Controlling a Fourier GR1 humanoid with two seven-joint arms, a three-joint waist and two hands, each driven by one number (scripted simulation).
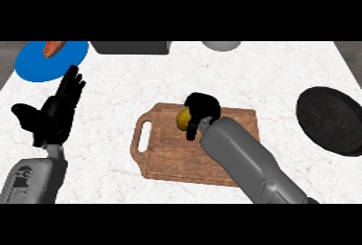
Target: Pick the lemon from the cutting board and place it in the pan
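Observation:
A yellow lemon [183,117] lies on the brown wooden cutting board [170,153] in the middle of the counter. My right hand [201,107] is over the board, its fingers and thumb curled round the lemon and hiding most of it. The dark round pan [331,119] sits at the right edge of the counter, well apart from the board. My left hand [53,112] rests open at the left, fingers up, holding nothing.
A blue plate [42,64] with an orange carrot [52,49] stands at the back left. A dark grey box [130,47] and a grey rounded object [222,45] sit along the back edge. White marble counter lies between board and pan.

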